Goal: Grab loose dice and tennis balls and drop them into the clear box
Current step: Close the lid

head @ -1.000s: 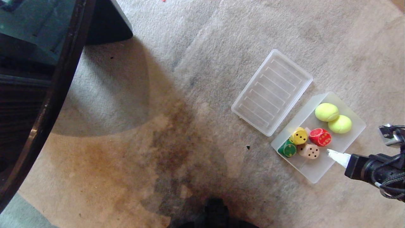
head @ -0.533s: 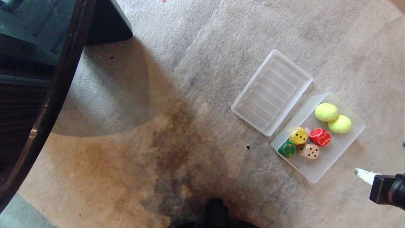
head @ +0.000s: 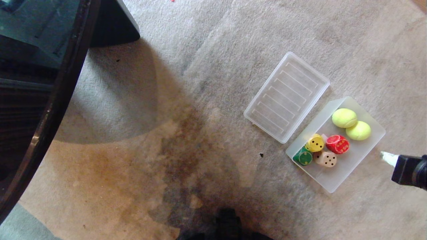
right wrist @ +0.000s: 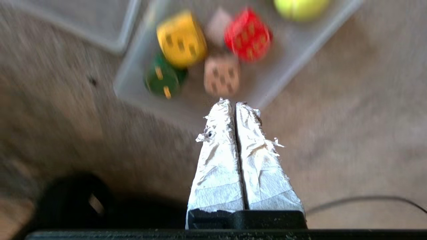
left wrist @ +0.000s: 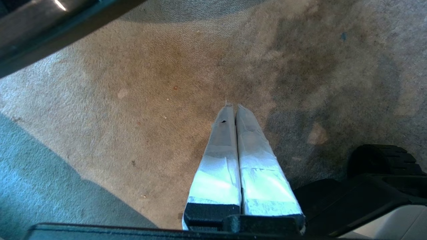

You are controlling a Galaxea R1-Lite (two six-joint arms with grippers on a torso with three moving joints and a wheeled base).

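- Left gripper (left wrist: 232, 106): parked over bare carpet (head: 206, 100), fingers pressed together, empty.
- Dice (head: 321, 150) and tennis balls (head: 351, 124): all inside the clear box (head: 337, 181); collection looks complete.
- Right gripper (head: 383, 155): beside the box, fingers together, holding nothing.

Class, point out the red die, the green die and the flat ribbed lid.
red die (head: 337, 144), head view, its top face.
green die (head: 303, 156), head view, its pipped face.
flat ribbed lid (head: 287, 96), head view, its ribbed middle.

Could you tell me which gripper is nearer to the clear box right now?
Right. The right gripper hangs just beside the clear box; the left gripper is over bare stained carpet.
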